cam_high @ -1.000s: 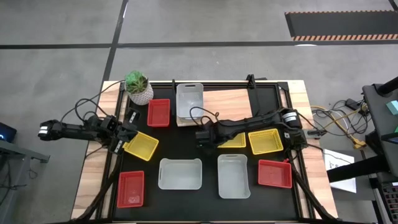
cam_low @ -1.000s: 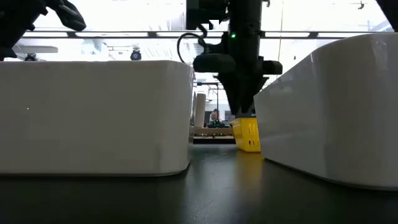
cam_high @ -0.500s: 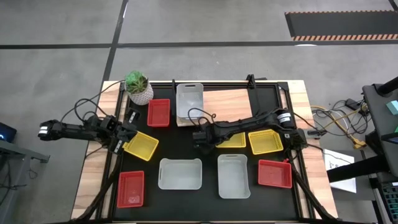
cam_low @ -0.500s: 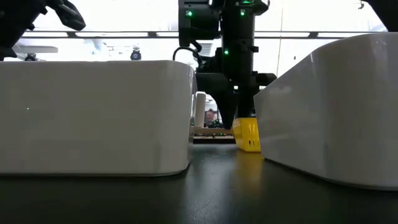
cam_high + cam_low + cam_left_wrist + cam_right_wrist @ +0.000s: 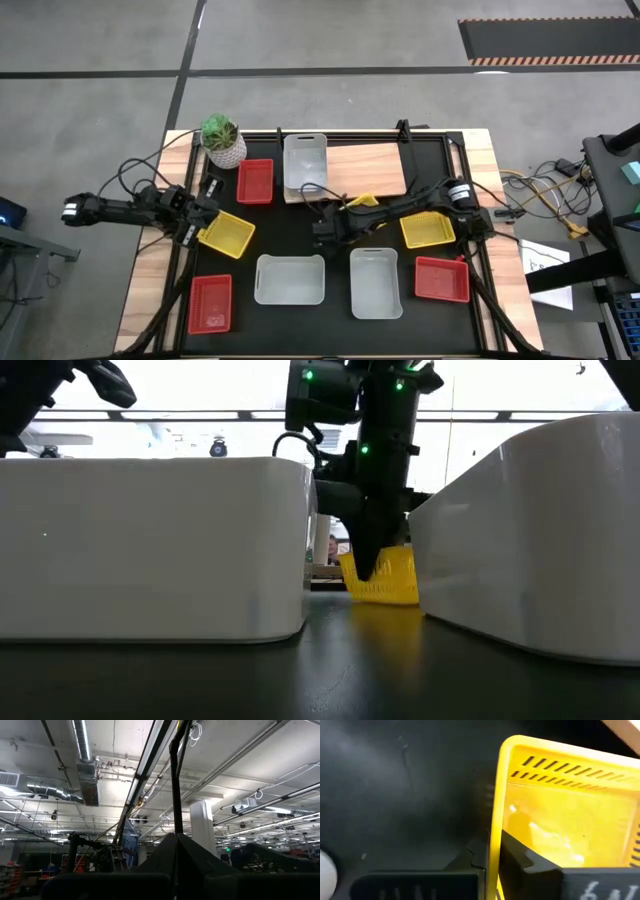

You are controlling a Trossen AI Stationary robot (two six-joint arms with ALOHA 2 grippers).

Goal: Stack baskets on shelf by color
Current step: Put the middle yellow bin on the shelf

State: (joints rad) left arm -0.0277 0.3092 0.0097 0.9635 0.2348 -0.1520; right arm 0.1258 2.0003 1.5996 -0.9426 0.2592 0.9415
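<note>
My right gripper (image 5: 325, 230) stands at the mat's middle, shut on a yellow basket (image 5: 560, 810) that sits tilted under the arm (image 5: 395, 582). My left gripper (image 5: 200, 224) is shut at the mat's left edge, beside another yellow basket (image 5: 228, 233). A third yellow basket (image 5: 428, 228) lies right of centre. The wooden shelf (image 5: 365, 168) lies at the far side with a white basket (image 5: 305, 160) on its left end. Two white baskets (image 5: 290, 280) (image 5: 375, 282) and three red ones (image 5: 255, 180) (image 5: 210, 303) (image 5: 441, 278) rest flat on the mat. My right gripper pinches the yellow basket's end wall at its rim (image 5: 493, 837), one finger (image 5: 520, 857) inside the basket and one outside. The fingers come from above, pointing down. The basket is tilted, its lower edge (image 5: 385, 598) on the mat. My left gripper lies against or just beside the other yellow basket's corner; I cannot tell whether it touches.
A potted green plant (image 5: 222, 140) stands at the far left corner. The two white baskets rise close on either side of my right gripper in the low view (image 5: 150, 545) (image 5: 530, 535). Cables run along the table's edges.
My right gripper has come down over the yellow basket's end wall, drifting slightly toward the near edge, and has shut on the rim. The basket has tipped up and shifted under the arm.
</note>
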